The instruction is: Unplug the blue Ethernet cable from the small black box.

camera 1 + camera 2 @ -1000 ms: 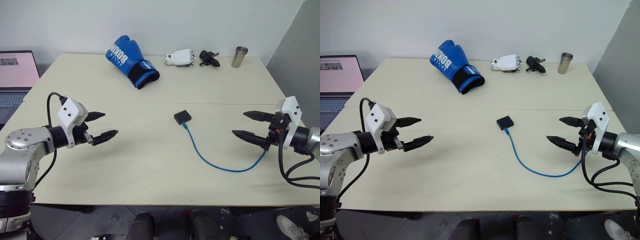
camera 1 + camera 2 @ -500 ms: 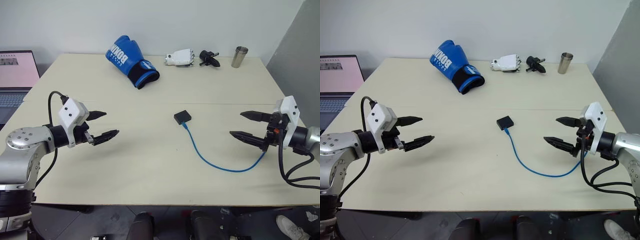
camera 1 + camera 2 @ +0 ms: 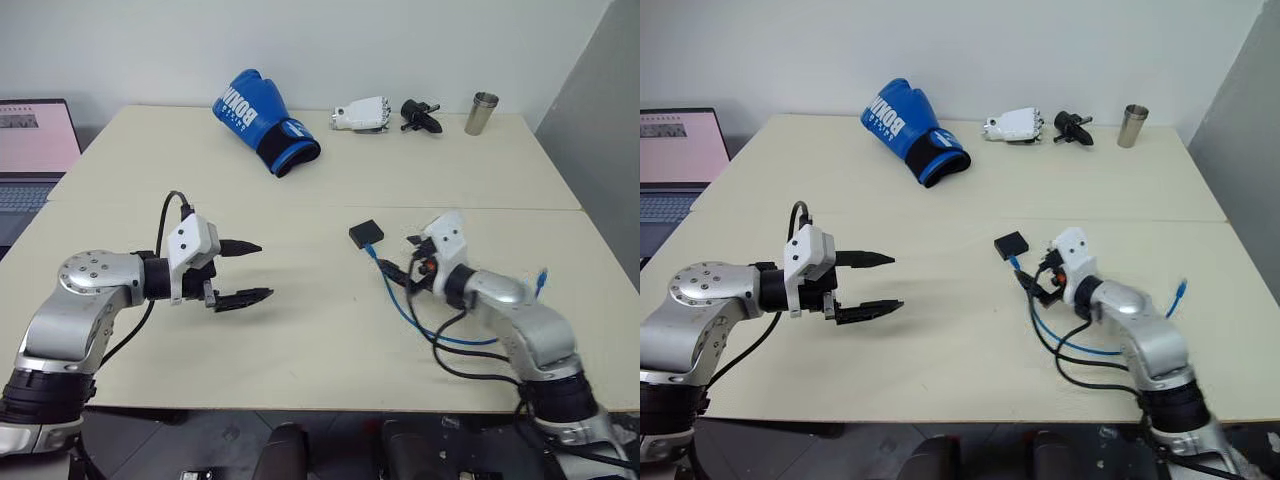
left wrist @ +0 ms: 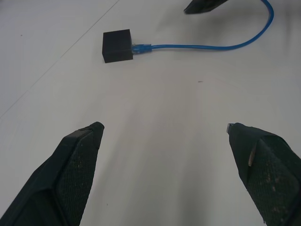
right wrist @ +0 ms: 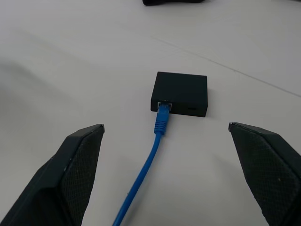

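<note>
One small black box [image 3: 366,234] is seen mid-surface [image 3: 300,340], far from every edge, one blue Ethernet cable [image 5: 150,157] plugged in. Right hand [image 5: 164,141] is spread wide, released, straddling the cable just short of the box. Left hand [image 3: 243,272] is released, over bare surface.

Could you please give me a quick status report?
Left gripper and right gripper open, empty. Cable plugged into box, right jaws straddling the cord short of the plug. Nothing in the way.
</note>
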